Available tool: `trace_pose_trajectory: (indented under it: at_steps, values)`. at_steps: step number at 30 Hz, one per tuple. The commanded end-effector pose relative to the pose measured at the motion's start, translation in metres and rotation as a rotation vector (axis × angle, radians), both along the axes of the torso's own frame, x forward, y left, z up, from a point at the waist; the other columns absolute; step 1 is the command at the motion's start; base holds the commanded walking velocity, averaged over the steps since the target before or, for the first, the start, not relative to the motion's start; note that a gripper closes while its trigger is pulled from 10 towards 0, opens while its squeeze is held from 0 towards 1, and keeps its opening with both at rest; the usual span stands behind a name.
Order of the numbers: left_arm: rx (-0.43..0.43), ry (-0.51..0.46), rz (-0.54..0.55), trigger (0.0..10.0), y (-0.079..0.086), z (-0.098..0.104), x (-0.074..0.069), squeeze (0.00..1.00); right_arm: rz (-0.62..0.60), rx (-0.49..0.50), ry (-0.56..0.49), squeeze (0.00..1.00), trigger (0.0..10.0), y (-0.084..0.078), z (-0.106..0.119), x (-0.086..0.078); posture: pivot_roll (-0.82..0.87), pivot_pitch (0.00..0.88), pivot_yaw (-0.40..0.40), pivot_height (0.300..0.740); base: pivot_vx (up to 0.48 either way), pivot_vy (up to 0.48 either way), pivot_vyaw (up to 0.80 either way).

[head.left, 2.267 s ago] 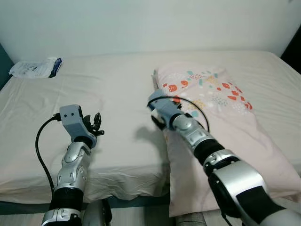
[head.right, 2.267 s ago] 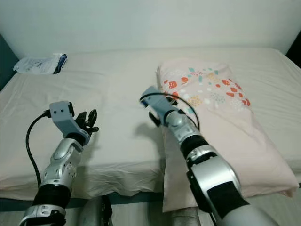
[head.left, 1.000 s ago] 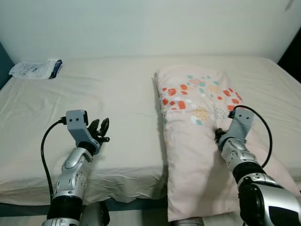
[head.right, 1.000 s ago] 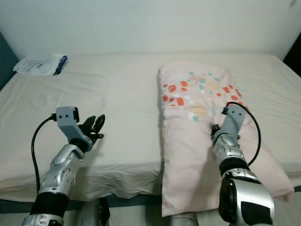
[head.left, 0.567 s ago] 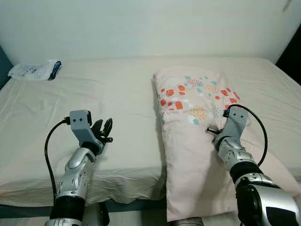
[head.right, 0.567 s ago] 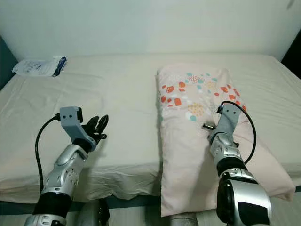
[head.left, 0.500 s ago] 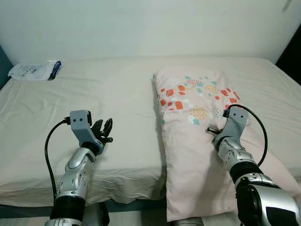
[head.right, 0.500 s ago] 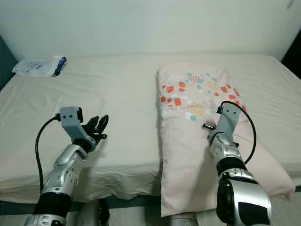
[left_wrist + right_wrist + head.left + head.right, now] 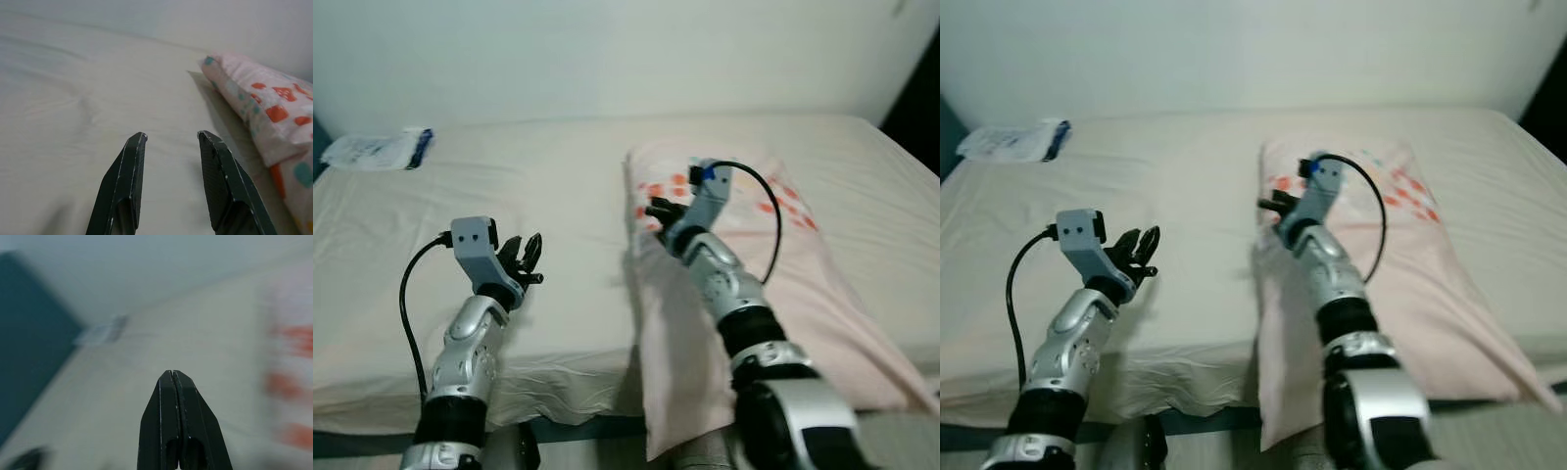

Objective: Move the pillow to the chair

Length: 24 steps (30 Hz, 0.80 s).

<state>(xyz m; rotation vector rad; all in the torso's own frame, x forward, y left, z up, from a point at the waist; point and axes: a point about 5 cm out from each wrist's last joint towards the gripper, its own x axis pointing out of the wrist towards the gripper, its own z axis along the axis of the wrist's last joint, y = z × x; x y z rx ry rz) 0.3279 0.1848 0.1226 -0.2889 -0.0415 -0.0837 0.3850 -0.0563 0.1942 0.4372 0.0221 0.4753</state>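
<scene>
A pink pillow (image 9: pixel 822 284) printed with red and teal shapes lies on the right half of the bed (image 9: pixel 558 186), and its near end hangs over the front edge. My right gripper (image 9: pixel 656 210) hovers over the pillow's left edge, pointing left. Its fingers (image 9: pixel 172 382) are shut with nothing between them. My left gripper (image 9: pixel 530 259) is raised over the bare sheet, well to the left of the pillow. It is open and empty, its fingers (image 9: pixel 132 161) aimed past the pillow's corner (image 9: pixel 254 107).
A white and blue packet (image 9: pixel 374 149) lies at the bed's back left corner. A white wall runs behind the bed, with a dark teal surface (image 9: pixel 29 333) at the left. The mattress's front edge (image 9: pixel 558 392) is just before me.
My right arm has swung left from the pillow's right middle to above its left edge, blurred as it moved. The left arm has barely moved.
</scene>
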Motion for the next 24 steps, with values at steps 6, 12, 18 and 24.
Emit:
trace_pose_trajectory:
  at_steps: [6,12,18,24]
  values:
    - [0.009,-0.018,0.026,10.0,0.007,0.004,0.001,0.00,0.080,0.042,-0.096,0.00,0.0,0.017,0.026,-0.006,-0.09,0.093,-0.006,0.582,0.000,0.000,0.00]
    - [0.011,-0.013,0.012,10.0,0.008,0.002,-0.001,0.00,-0.034,-0.249,-0.045,0.00,8.1,-0.003,0.011,0.003,-0.08,0.093,-0.012,0.582,0.000,0.000,0.00]
    - [0.006,-0.001,0.008,10.0,0.012,-0.002,-0.004,0.00,-0.535,-0.318,0.225,0.00,9.8,-0.115,-0.031,0.012,-0.10,0.095,-0.002,0.582,0.000,0.000,0.00]
    - [-0.001,0.001,0.007,10.0,0.009,-0.003,-0.003,0.00,-0.725,-0.330,0.371,0.00,10.0,-0.162,-0.057,0.000,-0.10,0.094,0.000,0.582,0.000,0.000,0.00]
